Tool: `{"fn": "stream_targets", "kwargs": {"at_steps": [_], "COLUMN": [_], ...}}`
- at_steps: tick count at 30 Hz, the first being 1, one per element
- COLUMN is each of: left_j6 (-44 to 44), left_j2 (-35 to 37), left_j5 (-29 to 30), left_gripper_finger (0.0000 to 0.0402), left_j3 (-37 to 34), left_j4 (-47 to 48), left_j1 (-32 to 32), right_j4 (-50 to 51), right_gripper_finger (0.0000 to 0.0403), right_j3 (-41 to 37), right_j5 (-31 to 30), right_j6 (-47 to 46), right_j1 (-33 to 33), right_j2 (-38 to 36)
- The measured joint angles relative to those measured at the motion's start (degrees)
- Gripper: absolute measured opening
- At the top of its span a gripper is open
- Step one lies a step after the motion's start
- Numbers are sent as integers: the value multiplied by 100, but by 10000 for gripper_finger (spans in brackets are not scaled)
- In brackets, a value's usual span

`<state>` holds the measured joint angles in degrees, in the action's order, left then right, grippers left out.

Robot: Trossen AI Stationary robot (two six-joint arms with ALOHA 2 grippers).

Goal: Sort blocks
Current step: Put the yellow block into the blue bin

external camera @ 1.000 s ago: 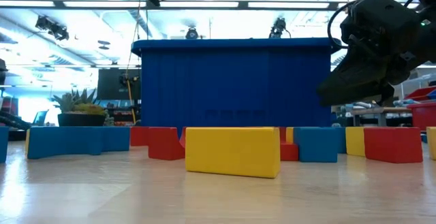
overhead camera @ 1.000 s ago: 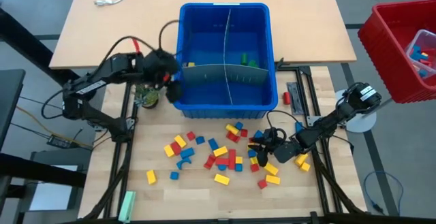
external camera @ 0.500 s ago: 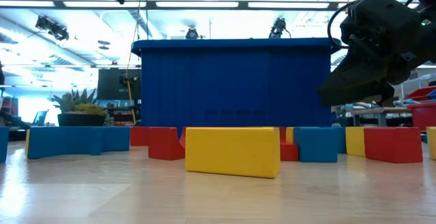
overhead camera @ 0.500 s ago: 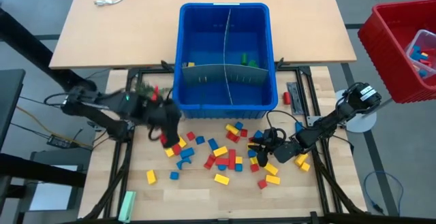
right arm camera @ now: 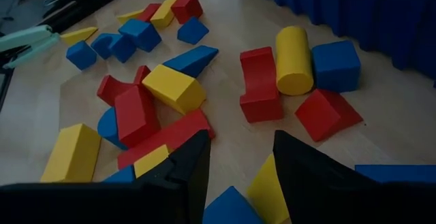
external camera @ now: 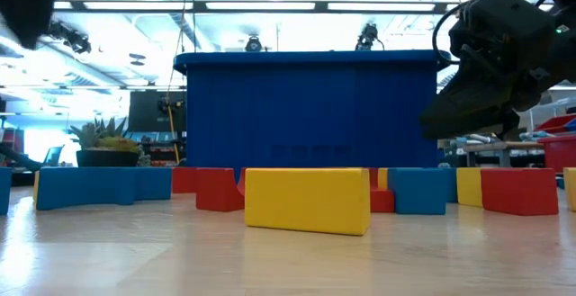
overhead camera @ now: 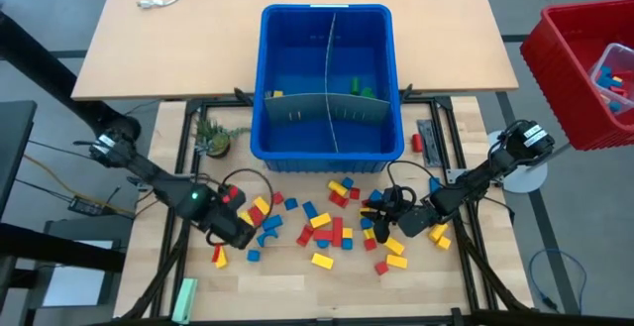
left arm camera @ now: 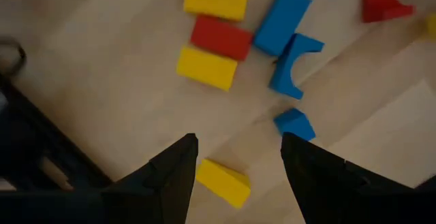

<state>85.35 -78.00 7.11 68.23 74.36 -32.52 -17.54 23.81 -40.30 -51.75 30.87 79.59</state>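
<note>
Red, yellow and blue blocks (overhead camera: pixel 327 222) lie scattered on the wooden table in front of the blue bin (overhead camera: pixel 388 118). My left gripper (overhead camera: pixel 236 231) hangs open above the left end of the scatter, pointing down. In the left wrist view (left arm camera: pixel 238 142) its fingers frame bare wood, with a yellow block (left arm camera: pixel 223 181) lying just below them. My right gripper (overhead camera: pixel 381 213) stands open and low over the right part of the scatter; in the right wrist view (right arm camera: pixel 240 157) a blue and a yellow block show between its fingers. The low view shows it at the right (external camera: pixel 468 107).
The bin has grey dividers, and a few green blocks (overhead camera: pixel 359 88) lie in its far right compartment, a yellow one in the far left. A small potted plant (overhead camera: pixel 213 140) stands left of the bin. A red bin (overhead camera: pixel 584 58) sits off the table's right. A pale green bar (overhead camera: pixel 183 299) lies at the near left.
My left gripper has swung from beside the bin's left wall toward the table's near edge and down, rolling at the wrist, and now hangs over the left blocks. Its fingers stay open. No block has moved.
</note>
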Motion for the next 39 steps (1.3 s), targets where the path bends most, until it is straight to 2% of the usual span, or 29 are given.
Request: {"fn": "stream_targets", "kwargs": {"at_steps": [6,10,16,24,34,39], "left_j6": [1073,1846,2844,4598,4712,4708], "left_j2": [-2,-2,-2,-38,-585,-982], "left_j5": [-188,-263,-644,-631,-429,-705], "left_gripper_finger": [223,225,247,273,273,273], "left_j3": [-595,-920,-1394,-1715,-1845,-1845], "left_j4": [-839,-1048,-1864,-2006,-2462,-2551], "left_j1": [-467,-700,-1073,-1761,-1864,-1878], "right_j4": [-72,-72,-74,-74,-82,-83], "right_gripper_finger": [151,151,151,151,151,151], "right_j3": [0,0,0,0,0,0], "right_j5": [-23,14,48,55,49,49], "right_j6": [167,240,344,373,390,387], "right_j1": [-11,-35,-50,-66,-72,-72], "right_j2": [0,0,0,0,0,0]}}
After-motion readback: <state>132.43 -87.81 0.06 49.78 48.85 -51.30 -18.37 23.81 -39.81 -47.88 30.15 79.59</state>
